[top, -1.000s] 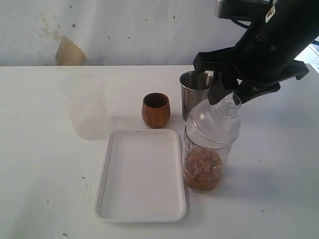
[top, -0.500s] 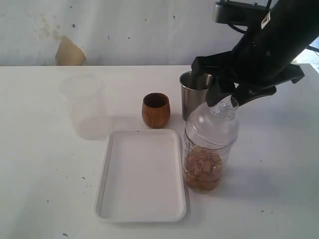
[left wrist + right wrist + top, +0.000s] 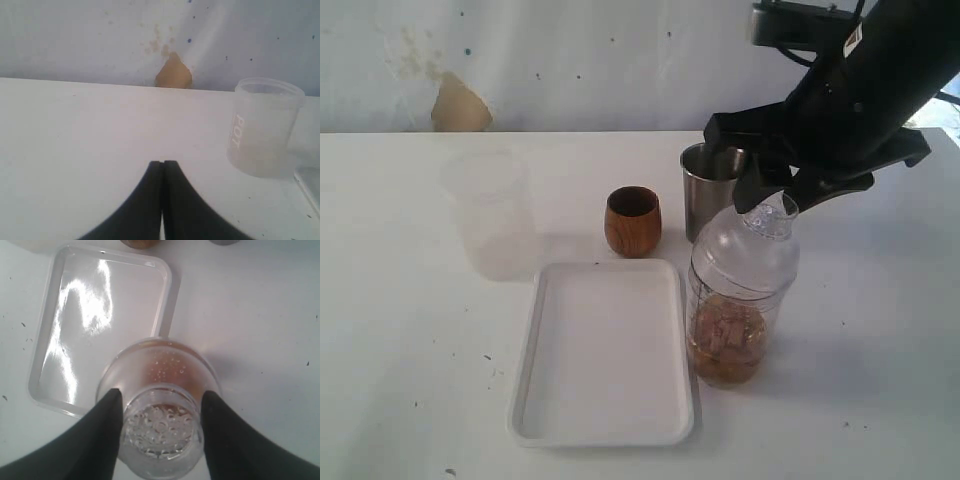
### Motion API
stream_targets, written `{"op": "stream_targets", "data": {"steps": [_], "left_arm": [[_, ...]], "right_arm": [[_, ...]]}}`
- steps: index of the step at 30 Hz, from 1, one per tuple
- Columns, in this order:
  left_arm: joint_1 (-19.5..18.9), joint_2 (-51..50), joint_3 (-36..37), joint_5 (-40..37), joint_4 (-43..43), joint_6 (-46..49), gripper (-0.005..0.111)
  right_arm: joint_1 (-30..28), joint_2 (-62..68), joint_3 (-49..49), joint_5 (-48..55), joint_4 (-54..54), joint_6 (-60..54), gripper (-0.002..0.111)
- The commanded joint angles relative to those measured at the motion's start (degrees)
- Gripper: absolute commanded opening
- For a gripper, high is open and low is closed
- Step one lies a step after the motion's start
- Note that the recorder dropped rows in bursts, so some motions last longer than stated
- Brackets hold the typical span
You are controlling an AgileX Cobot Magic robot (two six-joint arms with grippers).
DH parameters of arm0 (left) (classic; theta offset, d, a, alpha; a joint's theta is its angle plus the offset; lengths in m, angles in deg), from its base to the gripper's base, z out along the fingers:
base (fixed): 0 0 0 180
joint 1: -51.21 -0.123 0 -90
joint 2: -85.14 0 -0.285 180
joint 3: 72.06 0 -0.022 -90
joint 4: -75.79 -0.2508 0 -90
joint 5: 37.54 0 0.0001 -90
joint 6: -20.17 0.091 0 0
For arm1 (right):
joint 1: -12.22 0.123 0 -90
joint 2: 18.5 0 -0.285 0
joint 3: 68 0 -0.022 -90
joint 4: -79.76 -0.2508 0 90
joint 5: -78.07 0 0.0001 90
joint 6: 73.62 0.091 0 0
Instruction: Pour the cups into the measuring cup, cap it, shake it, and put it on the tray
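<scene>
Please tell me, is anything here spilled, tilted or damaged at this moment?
Nothing is spilled, but the measuring cup is tilted. The measuring cup stands at a slant beside the tray, its dome lid leaning with it, clasped at the top by the right gripper. The only other oddity is a tan patch on the wall behind, which looks like chipped paint.

Light: bright, even and cool white over the table (image 3: pixel 410 330).
Glare: white streaks across the tray (image 3: pixel 90 305) in the right wrist view.
Shadows: soft and pale, cast by the measuring cup (image 3: pixel 735 300) away from the tray.
Focus: left wrist view hazy, frosted cup (image 3: pixel 262 127) soft-edged.
</scene>
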Motion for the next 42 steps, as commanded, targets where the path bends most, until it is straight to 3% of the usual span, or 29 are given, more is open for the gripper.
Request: {"op": "stream_targets", "data": {"steps": [1,16,25,29,34,42], "left_arm": [[0.05,0.25,0.31,-0.12,-0.11,0.02,0.000],[0.05,0.25,0.31,-0.12,-0.11,0.02,0.000],[0.05,0.25,0.31,-0.12,-0.11,0.02,0.000],[0.05,0.25,0.31,-0.12,-0.11,0.02,0.000],[0.05,0.25,0.31,-0.12,-0.11,0.02,0.000],[0.05,0.25,0.31,-0.12,-0.11,0.02,0.000]], "right_arm": [[0.04,0.15,0.37,-0.56,-0.33,0.19,0.000],[0.04,0.95,3.26,-3.37,-1.82,-1.67,0.002],[0.04,0.95,3.26,-2.23,-2.56,-2.80,0.042],[0.04,0.63,3.26,-1.97,-2.45,-2.80,0.053],[0.04,-0.64,2.11,-2.08,-1.90,-2.80,0.059],[0.04,-3.14,0.72,-2.08,-1.34,-2.80,0.060]]}}
